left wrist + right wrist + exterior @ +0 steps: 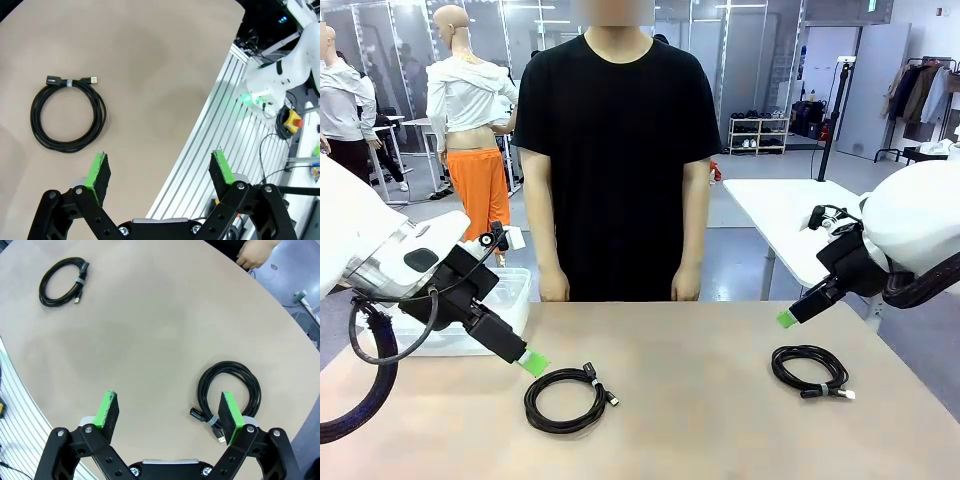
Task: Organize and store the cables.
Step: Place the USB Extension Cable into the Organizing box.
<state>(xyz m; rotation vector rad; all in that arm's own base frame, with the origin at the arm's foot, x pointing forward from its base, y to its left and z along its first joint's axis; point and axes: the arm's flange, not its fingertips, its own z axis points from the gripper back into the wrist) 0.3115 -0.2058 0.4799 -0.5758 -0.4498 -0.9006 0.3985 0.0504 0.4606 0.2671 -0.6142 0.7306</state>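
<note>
Nothing stored yet. Left fingers [98, 172] spread, empty; one thin black banded cable coil [98, 112] lies on the beige tabletop [165, 60] just beyond one fingertip. Right fingers [109, 412] spread, empty; second black banded coil [202, 390] on the table below. Both pickups left.

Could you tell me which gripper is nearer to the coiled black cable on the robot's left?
Left. The left gripper hangs open just beside the coiled black cable; the right gripper hangs open across the table, by the other black coil.
</note>
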